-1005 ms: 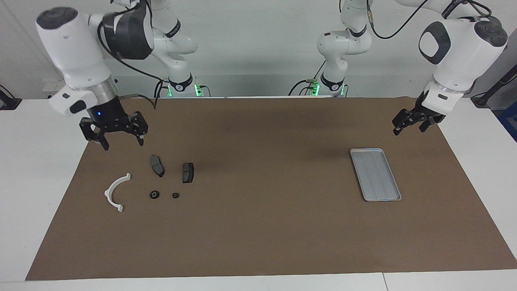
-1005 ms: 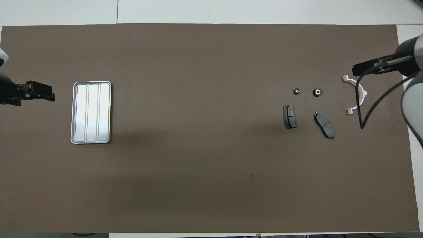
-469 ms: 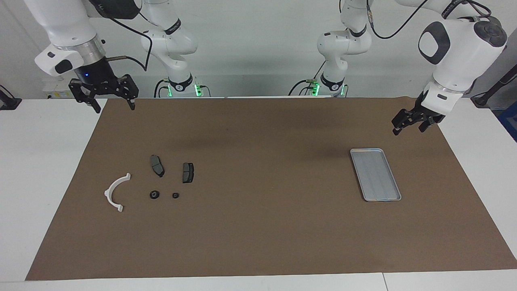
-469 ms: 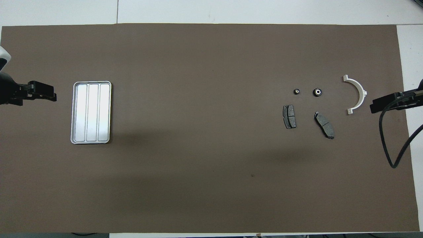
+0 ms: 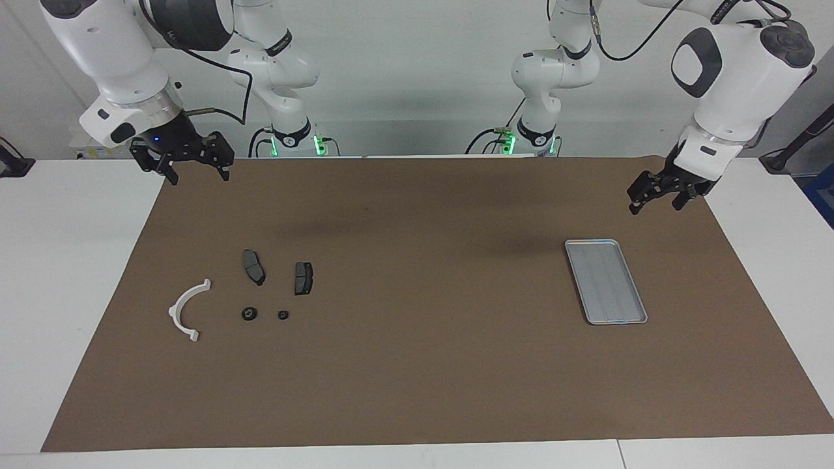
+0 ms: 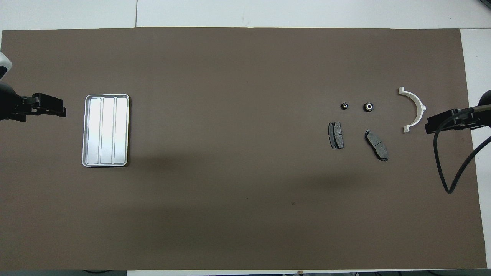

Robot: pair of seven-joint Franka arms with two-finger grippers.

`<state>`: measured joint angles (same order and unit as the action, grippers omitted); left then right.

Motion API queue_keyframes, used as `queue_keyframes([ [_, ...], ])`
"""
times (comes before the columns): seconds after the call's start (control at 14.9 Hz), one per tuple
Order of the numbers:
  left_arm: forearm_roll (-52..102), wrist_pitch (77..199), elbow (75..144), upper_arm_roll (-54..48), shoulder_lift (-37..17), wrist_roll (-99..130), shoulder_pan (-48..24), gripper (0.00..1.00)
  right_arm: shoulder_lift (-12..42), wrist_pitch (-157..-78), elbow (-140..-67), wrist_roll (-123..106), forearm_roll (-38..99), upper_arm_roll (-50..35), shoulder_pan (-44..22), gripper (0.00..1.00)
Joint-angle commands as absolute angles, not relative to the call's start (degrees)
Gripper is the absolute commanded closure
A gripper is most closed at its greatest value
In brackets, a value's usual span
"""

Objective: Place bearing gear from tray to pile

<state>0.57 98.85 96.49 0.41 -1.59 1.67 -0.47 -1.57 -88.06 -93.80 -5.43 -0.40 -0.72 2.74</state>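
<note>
Two small black round bearing gears (image 5: 249, 314) (image 5: 283, 315) are seen on the brown mat (image 5: 417, 365) of the worktop, in the pile with two dark grey brake pads (image 5: 253, 266) (image 5: 303, 277) and a white semicircular plastic bracket (image 5: 186, 311). The ribbed silver-grey metal tray (image 5: 605, 281) lies well apart, toward the left arm's end. Both the right gripper (image 5: 195, 170) and left gripper (image 5: 657, 197) are held raised, jaws released.
</note>
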Motion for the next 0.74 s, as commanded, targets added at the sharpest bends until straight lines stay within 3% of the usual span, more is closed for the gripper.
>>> queue_keyframes([
  [0.0, -0.26, 97.03, 96.42, 0.53, -0.7, 1.41, -0.97, 0.0, -2.9, -88.42, -95.54, -3.26, -0.09, -1.23, 3.43, 0.0],
  [0.67, -0.26, 96.24, 96.5, 0.44, -0.35, 1.41, -2.64, 0.0, -2.9, -88.51, -95.63, -3.16, -0.18, -1.14, 3.87, 0.0],
])
